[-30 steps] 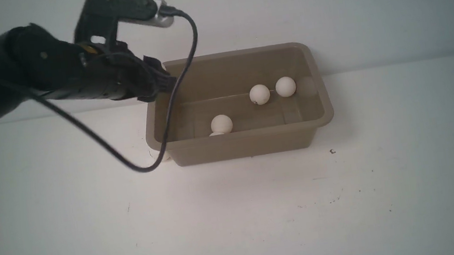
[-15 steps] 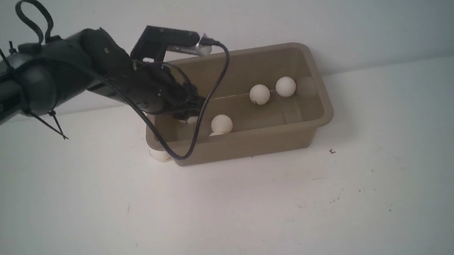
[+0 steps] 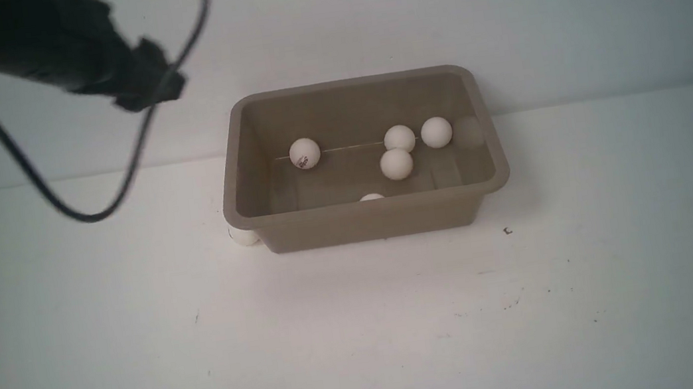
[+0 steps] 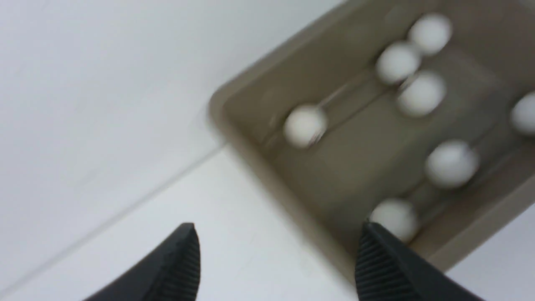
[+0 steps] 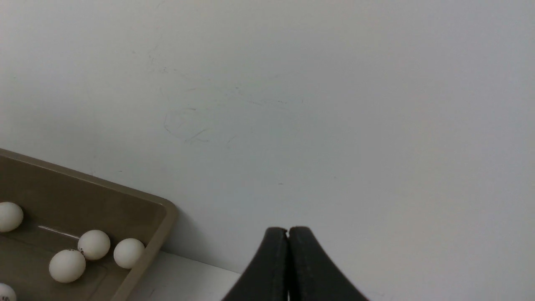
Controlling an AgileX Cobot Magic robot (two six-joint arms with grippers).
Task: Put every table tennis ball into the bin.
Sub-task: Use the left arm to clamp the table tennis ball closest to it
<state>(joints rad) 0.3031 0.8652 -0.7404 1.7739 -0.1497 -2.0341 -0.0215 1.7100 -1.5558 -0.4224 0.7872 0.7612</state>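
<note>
Low in the left wrist view, the left gripper [image 4: 278, 234] stood spread, empty; the right gripper [image 5: 287, 230] was pressed together; table tennis balls [image 3: 305, 153] lay in the bin [image 3: 370, 218].

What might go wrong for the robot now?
One ball sits outside, tucked against the bin's corner under its rim. The open left fingers may not fit around it there. They might also shove the bin, or knock the ball so it rolls away.
</note>
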